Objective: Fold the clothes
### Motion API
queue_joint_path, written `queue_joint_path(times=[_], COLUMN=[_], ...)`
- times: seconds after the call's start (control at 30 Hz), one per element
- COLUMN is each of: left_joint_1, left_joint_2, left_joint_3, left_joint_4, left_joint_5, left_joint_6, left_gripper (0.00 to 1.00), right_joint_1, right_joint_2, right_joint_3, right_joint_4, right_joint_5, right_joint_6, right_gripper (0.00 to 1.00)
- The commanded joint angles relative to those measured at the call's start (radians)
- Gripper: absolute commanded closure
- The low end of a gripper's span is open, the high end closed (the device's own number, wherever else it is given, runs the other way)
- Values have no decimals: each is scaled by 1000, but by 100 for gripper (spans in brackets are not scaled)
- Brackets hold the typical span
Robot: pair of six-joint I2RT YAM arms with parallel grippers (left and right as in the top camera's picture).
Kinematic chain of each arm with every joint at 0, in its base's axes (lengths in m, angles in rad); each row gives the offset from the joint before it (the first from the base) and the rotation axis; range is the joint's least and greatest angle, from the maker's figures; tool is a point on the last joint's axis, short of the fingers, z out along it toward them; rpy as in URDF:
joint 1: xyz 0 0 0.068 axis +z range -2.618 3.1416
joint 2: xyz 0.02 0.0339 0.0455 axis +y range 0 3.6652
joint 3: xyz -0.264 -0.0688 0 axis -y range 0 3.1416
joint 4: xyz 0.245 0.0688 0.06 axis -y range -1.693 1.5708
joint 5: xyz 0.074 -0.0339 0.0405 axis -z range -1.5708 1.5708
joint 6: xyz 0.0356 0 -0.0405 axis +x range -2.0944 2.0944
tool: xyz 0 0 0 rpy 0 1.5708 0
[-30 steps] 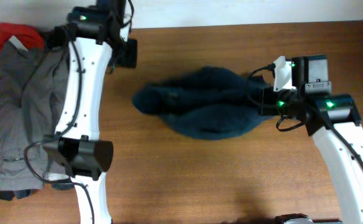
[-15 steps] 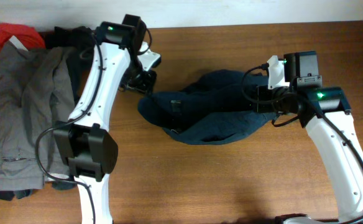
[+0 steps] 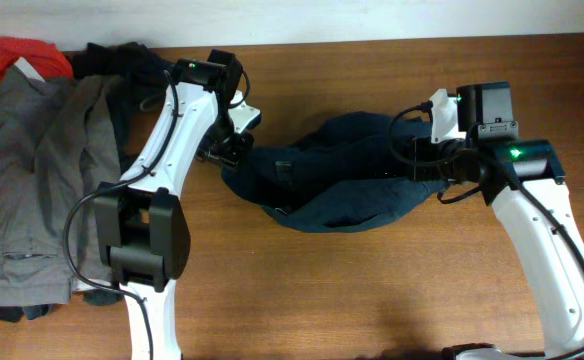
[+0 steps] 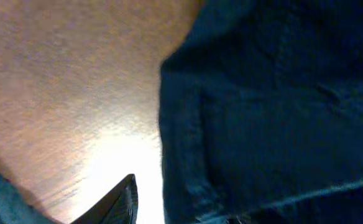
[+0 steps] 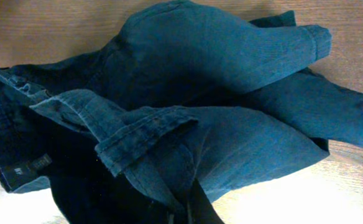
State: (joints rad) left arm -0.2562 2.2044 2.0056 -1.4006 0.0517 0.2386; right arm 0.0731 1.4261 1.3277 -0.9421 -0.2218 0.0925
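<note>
The soft, dark navy-blue denim shorts (image 3: 342,185) lie crumpled in the middle of the brown wooden table (image 3: 372,300), stretched between the two arms. The right gripper (image 3: 419,160) sits at the shorts' right end with its jaws closed tight. In the right wrist view a stitched hem of the cloth runs down into the dark fingers at the bottom edge, so the right gripper (image 5: 188,208) pinches a fold of the shorts (image 5: 200,81), and the rest spreads away from it across the wood. The left gripper (image 3: 232,143) stands at the opposite, left end, right at the cloth's edge. Its wrist view shows only one dark fingertip (image 4: 116,202) just beside a seamed border of the shorts (image 4: 275,93), with bare table to the other side. This pincer's jaws are partly open and do not grip the cloth. Well to the left lie the long grey trousers (image 3: 32,180), with a small red piece (image 3: 17,52) and a black garment (image 3: 112,55) at their far end.
</note>
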Motion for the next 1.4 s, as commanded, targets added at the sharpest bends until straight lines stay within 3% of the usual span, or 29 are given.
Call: queue_joint_path(times=[0.0, 0.2, 0.23, 0.3, 0.33, 0.63, 1.07, 1.37], left_joint_1=[3, 3, 3, 3, 3, 5, 5, 5], left_joint_2=[-7, -7, -7, -7, -7, -118, -483, -650], left_joint_3=[-11, -113, -135, -164, -166, -15, 249, 251], left_joint_4=[21, 116, 132, 164, 171, 197, 219, 199], left_joint_5=[-33, -18, -10, -4, -4, -9, -141, -255], left_joint_6=[-18, -64, -69, -93, -108, -142, -150, -227], left_gripper=[56, 59, 66, 98, 99, 100, 99, 99], right_joint_1=[6, 6, 6, 6, 6, 4, 4, 5], right_joint_2=[1, 1, 1, 1, 1, -1, -1, 0], right_joint_3=[24, 24, 24, 24, 24, 155, 750, 912], right_joint_4=[2, 0, 0, 3, 6, -3, -313, -481], right_joint_5=[15, 15, 16, 16, 16, 24, 191, 170], right_joint_6=[-11, -11, -11, -11, -11, -71, -108, -115], right_gripper=[96, 96, 96, 96, 96, 96, 96, 96])
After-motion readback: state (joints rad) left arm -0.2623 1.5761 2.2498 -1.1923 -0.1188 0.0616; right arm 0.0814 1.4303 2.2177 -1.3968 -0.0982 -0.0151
